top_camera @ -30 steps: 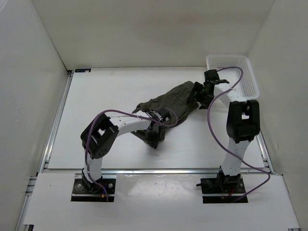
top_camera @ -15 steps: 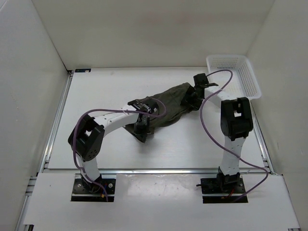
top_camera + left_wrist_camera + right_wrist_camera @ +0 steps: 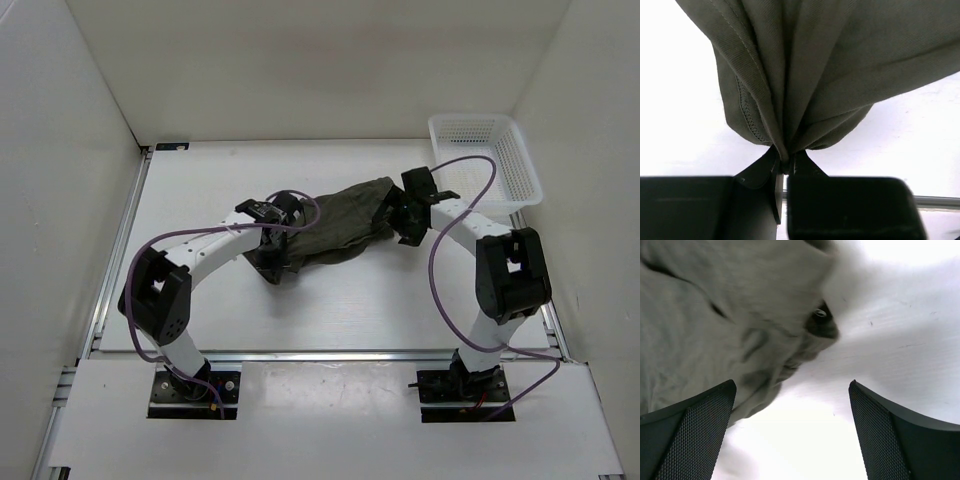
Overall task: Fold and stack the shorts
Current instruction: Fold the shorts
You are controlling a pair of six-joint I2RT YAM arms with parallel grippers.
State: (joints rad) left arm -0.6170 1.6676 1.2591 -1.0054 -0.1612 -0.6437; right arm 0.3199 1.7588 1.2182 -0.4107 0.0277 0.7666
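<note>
Now the shorts lie bunched near the middle of the counter, stretched in a slanting band from the left arm's reach up toward the right arm's. The left end effector is clamped tight on the near-left end of the cloth. In its wrist view the olive fabric gathers into pleats that run down into the closed fingers, and a stitched hem shows on the left fold. The right end effector stands at the far-right end of the shorts with its jaws spread wide and nothing between them. The crumpled edge of the fabric, with a small dark eyelet, sits just ahead of its left finger. A white mesh basket stands in the far right corner, apart from the shorts.
</note>
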